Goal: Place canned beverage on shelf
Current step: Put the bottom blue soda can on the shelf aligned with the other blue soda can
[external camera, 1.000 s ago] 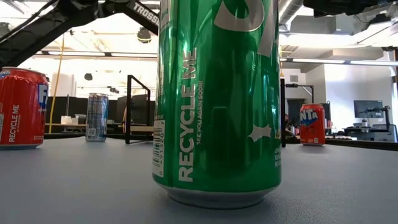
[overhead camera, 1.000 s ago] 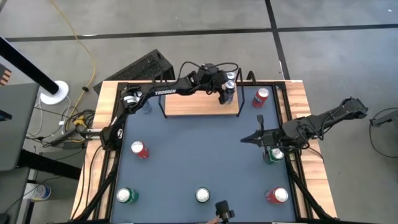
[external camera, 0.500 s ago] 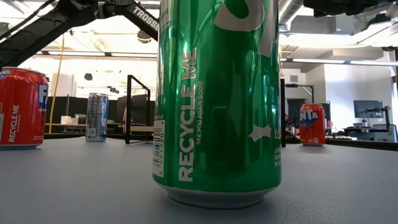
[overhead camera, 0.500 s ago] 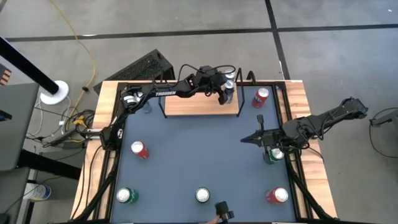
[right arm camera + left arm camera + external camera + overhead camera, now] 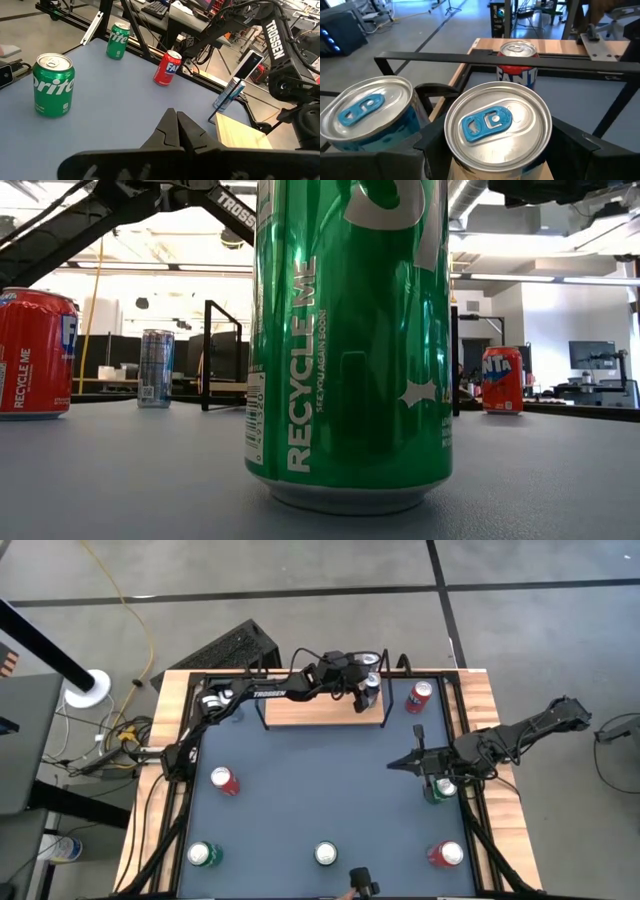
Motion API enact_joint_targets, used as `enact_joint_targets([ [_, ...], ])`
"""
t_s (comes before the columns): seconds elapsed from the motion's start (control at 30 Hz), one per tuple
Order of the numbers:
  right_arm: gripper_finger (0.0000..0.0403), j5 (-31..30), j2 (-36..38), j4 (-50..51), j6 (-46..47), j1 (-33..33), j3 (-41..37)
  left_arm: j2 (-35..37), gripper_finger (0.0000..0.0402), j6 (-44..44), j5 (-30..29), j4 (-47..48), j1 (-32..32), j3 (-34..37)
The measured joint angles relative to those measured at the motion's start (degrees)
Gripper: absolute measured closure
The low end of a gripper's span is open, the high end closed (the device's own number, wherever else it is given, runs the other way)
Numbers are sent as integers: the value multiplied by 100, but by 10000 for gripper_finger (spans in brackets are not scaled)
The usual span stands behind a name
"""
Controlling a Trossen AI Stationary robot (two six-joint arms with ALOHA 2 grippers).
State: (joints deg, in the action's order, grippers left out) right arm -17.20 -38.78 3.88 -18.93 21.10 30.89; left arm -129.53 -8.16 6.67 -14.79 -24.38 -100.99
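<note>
Fingers [image 5: 570,145] flank a can [image 5: 497,122] over the wooden shelf [image 5: 310,710].

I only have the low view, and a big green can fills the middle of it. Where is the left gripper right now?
Observer: The left gripper is at the right end of the shelf, closed around a silver can with a blue tab.
Operator: Any other can close to it?
Observer: Yes, a second silver can stands right beside the held one.
Operator: And the right arm?
Observer: It waits over the table's right side. The right gripper is shut and empty, next to a green can.
</note>
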Motion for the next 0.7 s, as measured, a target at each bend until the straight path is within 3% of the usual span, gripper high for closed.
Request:
enact_joint_targets([
  [0.7, 403, 27, -1, 50, 50, -37, 0, 54, 161, -28, 53, 115, -9, -2],
])
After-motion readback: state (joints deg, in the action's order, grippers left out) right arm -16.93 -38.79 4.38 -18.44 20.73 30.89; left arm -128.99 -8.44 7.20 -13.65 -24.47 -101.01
